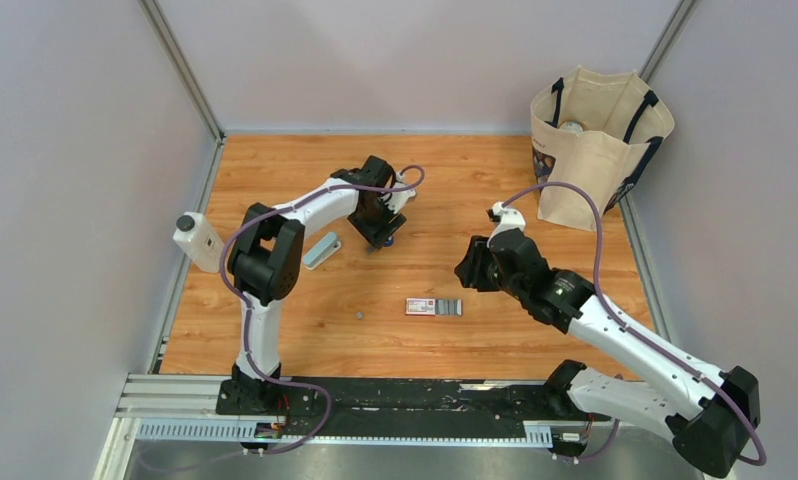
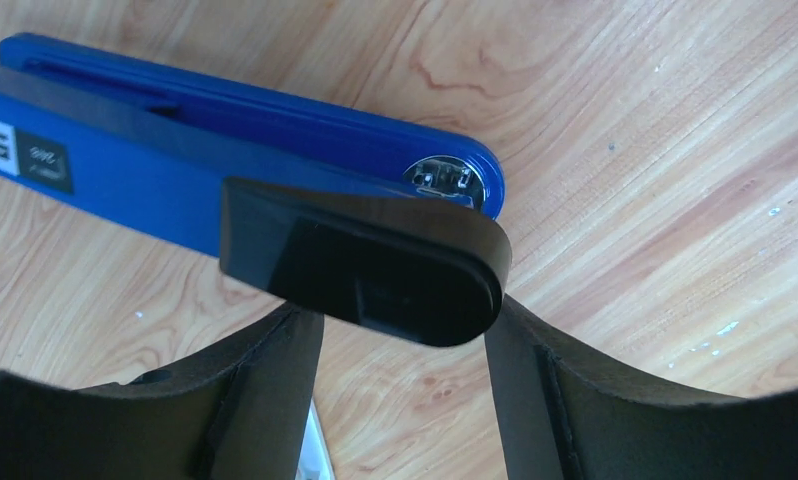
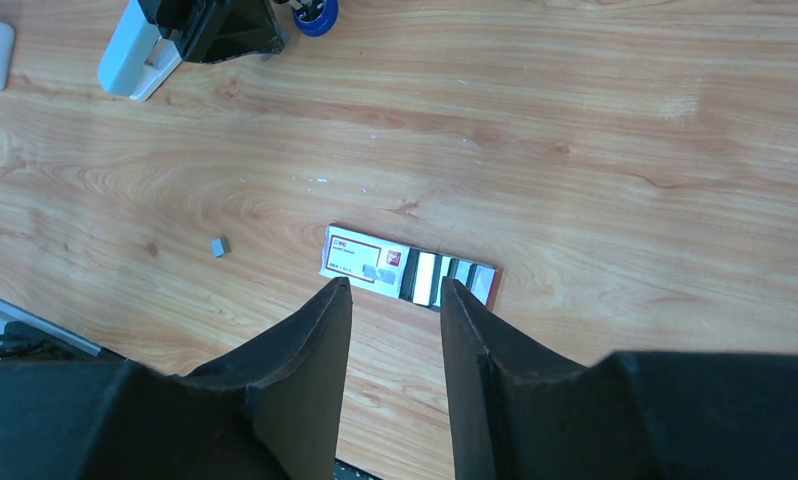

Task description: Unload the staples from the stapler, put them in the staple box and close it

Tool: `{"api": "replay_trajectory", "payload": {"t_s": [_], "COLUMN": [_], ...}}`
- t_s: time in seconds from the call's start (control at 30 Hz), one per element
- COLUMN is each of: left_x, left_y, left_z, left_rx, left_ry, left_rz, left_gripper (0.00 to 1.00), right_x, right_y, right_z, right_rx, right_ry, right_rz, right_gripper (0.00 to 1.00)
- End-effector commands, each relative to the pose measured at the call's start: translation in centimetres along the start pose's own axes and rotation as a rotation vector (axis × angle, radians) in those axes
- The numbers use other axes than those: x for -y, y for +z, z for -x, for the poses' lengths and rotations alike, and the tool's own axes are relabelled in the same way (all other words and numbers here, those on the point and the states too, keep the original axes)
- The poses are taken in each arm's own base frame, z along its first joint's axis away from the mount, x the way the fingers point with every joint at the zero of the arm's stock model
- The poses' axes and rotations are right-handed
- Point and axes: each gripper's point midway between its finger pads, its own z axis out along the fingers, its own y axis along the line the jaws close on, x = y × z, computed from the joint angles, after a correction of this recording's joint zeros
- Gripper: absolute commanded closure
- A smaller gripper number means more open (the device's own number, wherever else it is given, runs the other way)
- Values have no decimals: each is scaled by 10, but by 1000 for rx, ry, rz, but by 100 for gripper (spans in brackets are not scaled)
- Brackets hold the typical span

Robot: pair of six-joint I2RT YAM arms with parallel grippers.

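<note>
The blue stapler [image 2: 175,170] lies open on the wooden table, its metal staple channel end showing at the tip. My left gripper [image 2: 405,310] is part open around its black end piece, which stands between both fingers. In the top view the left gripper [image 1: 380,222] covers the stapler, and only a blue bit [image 1: 389,240] shows. A tiny grey bit, seemingly staples [image 1: 360,315], lies loose on the table, also in the right wrist view [image 3: 218,246]. My right gripper [image 3: 395,290] is open and empty, hovering over the table [image 1: 467,268].
A red-and-white staple box with grey tray [image 3: 407,270] [image 1: 433,306] lies just ahead of the right fingers. A pale grey-green oblong piece [image 1: 321,250] lies left of the stapler. A white bottle-like object [image 1: 197,240] stands at the left edge. A tote bag [image 1: 595,150] stands back right.
</note>
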Motion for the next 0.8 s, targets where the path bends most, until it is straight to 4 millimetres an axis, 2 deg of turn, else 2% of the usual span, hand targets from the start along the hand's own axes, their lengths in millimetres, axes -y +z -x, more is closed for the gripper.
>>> {"api": "replay_trajectory", "payload": {"t_s": [0.0,0.13,0.23,0.33,0.43,0.53,0.77], "left_x": [-2,-6,-12,-10,-5,0,10], "left_y": [-3,2,3,0,1,1,-1], "left_z": [7,10,21,33,36,27,-13], "left_rx": [-16,-28,-13,6,12,-10,-64], "left_ry": [52,40,26,5,-12,-10,25], "left_rz": [-4,17,33,13,-14,-31,-43], "left_gripper": [32,32,32,32,32,32,32], "right_x": [-4,-2,-2,-2,-1,0,-2], "right_y": [5,10,13,15,17,18,17], "right_z": [10,9,8,5,2,-1,0], "right_rx": [35,29,20,12,9,2,2], "right_ry": [-18,-25,-31,-27,-20,-13,-11], "right_rz": [28,22,21,22,22,23,31], "right_gripper": [59,59,59,59,59,60,59]}}
